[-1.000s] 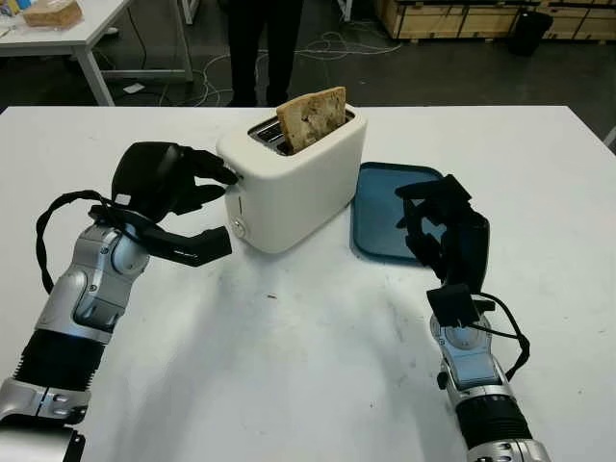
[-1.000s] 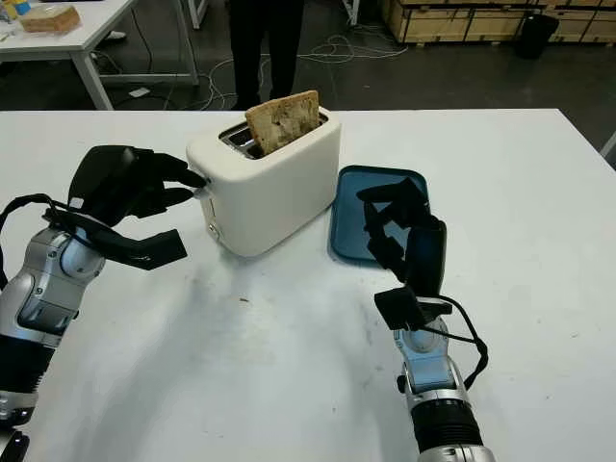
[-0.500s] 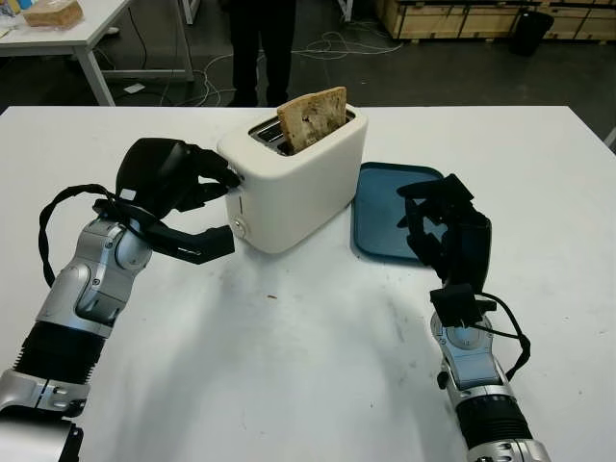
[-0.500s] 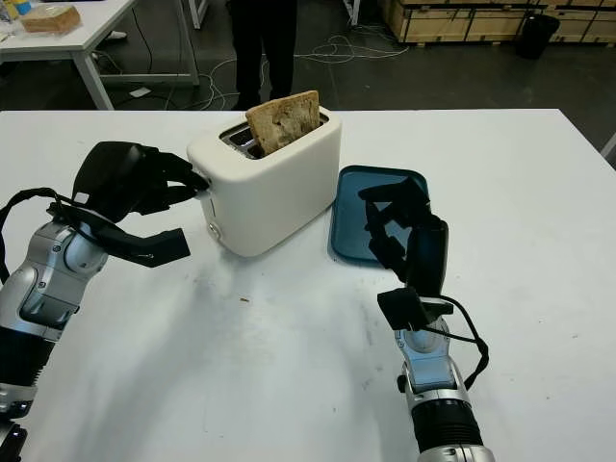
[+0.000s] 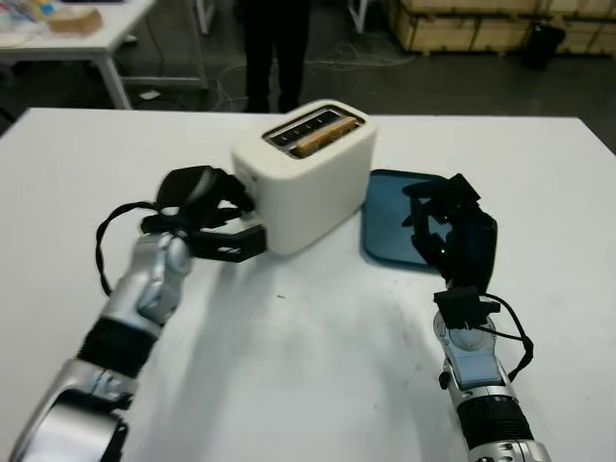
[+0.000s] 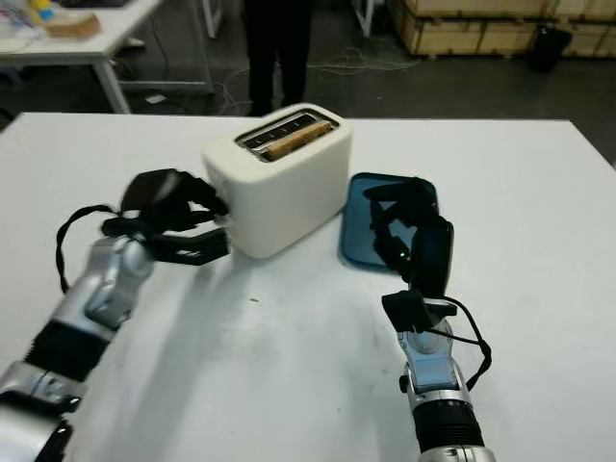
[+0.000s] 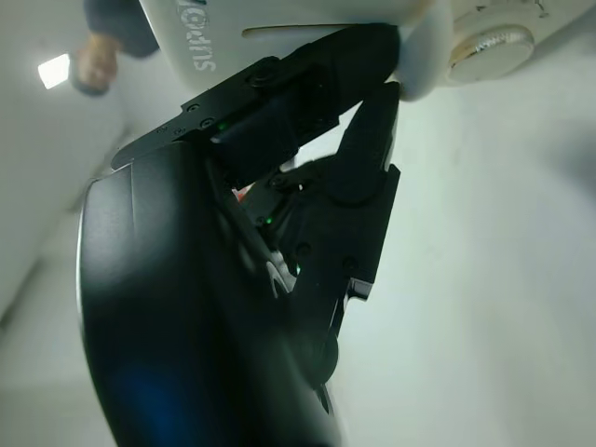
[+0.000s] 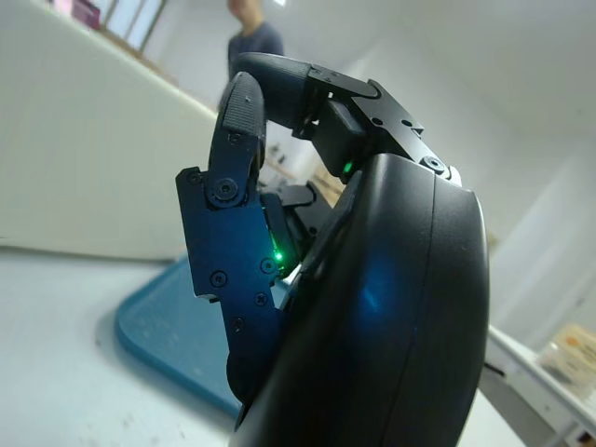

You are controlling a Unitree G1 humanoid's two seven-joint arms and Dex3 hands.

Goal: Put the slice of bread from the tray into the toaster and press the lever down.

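1. A white toaster [image 6: 279, 181] stands on the white desk [image 6: 289, 366], with the slice of bread [image 6: 287, 142] sunk low in its slot.
2. The left hand [image 6: 178, 214] is pressed against the toaster's near end.
3. The right hand [image 6: 409, 236], fingers curled, hovers over the blue tray [image 6: 361, 226].

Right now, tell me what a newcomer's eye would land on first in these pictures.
First the white toaster at the middle of the table, with the slice of bread sunk low in its slot. Next the left hand, pressed against the toaster's near end at the lever. Then the right hand, curled and holding nothing, over the near edge of the blue tray beside the toaster.
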